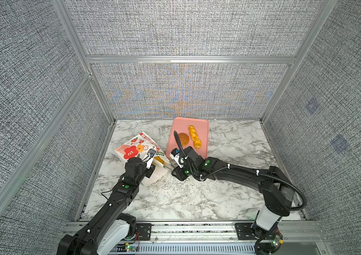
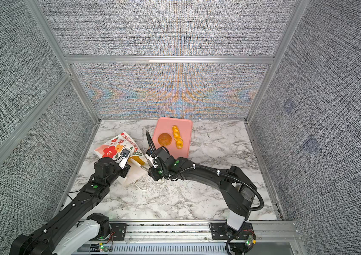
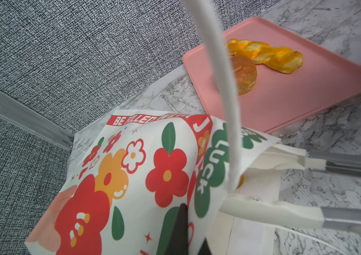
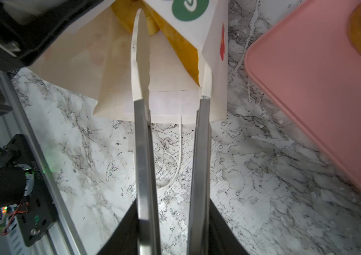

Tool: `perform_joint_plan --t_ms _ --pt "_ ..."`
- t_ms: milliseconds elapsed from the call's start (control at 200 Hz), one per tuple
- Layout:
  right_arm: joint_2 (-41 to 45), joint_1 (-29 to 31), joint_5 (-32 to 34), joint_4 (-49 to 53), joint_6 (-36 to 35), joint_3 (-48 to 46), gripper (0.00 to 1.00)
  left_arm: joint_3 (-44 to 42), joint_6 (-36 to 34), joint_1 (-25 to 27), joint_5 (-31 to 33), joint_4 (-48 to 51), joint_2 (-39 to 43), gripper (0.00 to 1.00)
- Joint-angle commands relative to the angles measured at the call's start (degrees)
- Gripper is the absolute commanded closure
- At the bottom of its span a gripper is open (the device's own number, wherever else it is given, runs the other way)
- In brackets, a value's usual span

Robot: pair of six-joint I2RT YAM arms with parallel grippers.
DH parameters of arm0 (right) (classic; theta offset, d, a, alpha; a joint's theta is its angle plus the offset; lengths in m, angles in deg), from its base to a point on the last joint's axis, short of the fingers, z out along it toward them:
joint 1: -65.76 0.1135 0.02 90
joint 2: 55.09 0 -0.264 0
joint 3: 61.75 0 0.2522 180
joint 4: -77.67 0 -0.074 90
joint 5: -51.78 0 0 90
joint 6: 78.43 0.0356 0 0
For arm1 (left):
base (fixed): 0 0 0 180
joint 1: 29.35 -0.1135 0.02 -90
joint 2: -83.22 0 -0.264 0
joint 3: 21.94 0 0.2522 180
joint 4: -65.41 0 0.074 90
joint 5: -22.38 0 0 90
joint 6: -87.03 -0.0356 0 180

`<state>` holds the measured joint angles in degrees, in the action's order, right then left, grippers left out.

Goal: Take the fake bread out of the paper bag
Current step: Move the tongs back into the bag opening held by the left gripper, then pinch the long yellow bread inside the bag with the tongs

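The pink tray [image 1: 181, 125] lies at the far side of the desk [image 1: 219, 187], just beside the bag [image 1: 130, 150]. On it are a round bun [image 1: 183, 138] and a twist [image 1: 194, 136], close to each other. In both top views the right arm's wrist and its cable cross over the near corner of the tray. A loose cord [image 1: 165, 185] of the bag lies on the desk in front of the bag's mouth.

The bag lies on its side, with the mouth turned toward the right arm. The left pincer [image 1: 154, 164] is closed and seems to pinch the upper edge of the mouth, which stands lifted. The right pincer [image 4: 171, 72] is partly open and holds nothing. One white tip is inside the mouth and the other touches the edge of the bag's side wall. Yellow bread [image 4: 175, 42] lies deeper in the bag, beyond the tips and not between them.
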<state>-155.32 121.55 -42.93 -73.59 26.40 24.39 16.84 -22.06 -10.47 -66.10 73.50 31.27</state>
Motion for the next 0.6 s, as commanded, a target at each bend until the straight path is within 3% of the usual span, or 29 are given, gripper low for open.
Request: perform_joint_plan --t_ms 0,295,595 --pt "-2.02 0.89 6.02 1.62 -3.9 2.29 0.56 0.38 1.16 -0.07 -0.02 -0.77 -0.09 1.0" --pt "-8.14 1.26 9.69 6.81 -5.58 9.26 0.51 0.3 0.81 -0.11 -0.38 -0.57 -0.01 1.0" --pt "-14.11 -0.05 7.62 12.09 -6.24 17.12 0.49 0.3 0.44 -0.06 -0.73 -0.22 -0.09 1.0"
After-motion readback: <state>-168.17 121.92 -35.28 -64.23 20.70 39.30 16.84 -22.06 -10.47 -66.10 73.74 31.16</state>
